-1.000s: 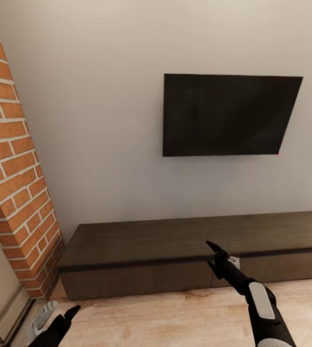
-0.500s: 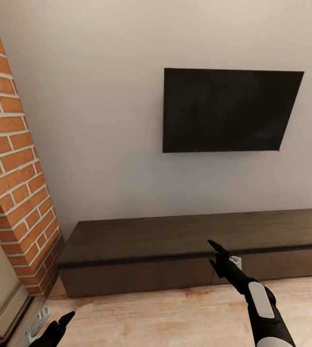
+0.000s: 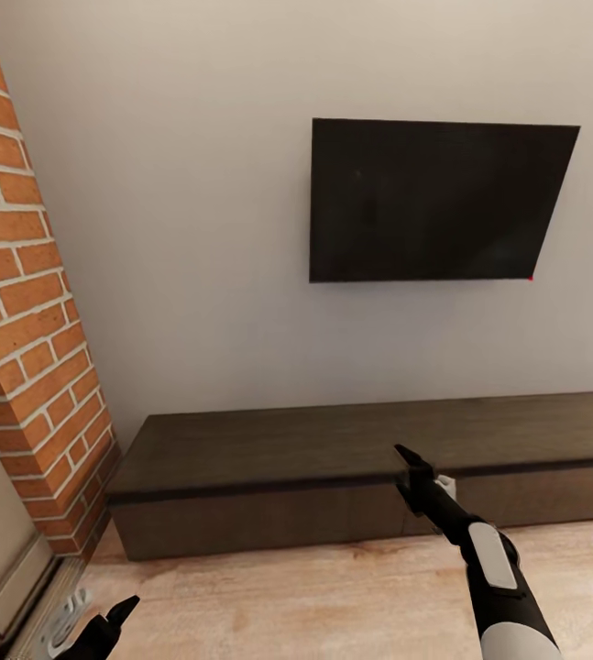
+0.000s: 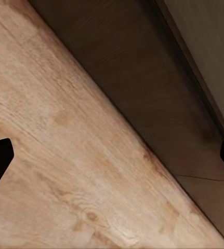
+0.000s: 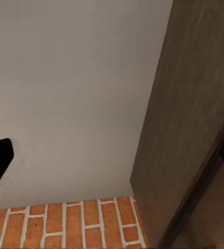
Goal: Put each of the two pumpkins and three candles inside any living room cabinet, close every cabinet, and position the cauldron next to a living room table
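The long, low dark-brown cabinet [image 3: 269, 454] stands against the wall with both drawer fronts closed. My right gripper [image 3: 422, 471] is open, held at the front edge of the cabinet's top near the seam between the two drawers; the right wrist view looks along the cabinet top [image 5: 195, 119] toward the wall. My left gripper [image 3: 104, 625] is open and low over the wood floor at the lower left; the left wrist view looks at the cabinet front [image 4: 158, 88]. Pumpkins, candles and cauldron are out of view.
A black TV [image 3: 433, 202] hangs on the grey wall above the cabinet. A brick column [image 3: 21, 302] rises at the left, close to the cabinet's left end. Light wood floor [image 3: 314, 596] runs in front of the cabinet.
The whole picture has shifted as the camera moved, with the TV now higher in the frame. The left gripper has sunk toward the picture's lower edge. The right gripper stays at the cabinet's front edge.
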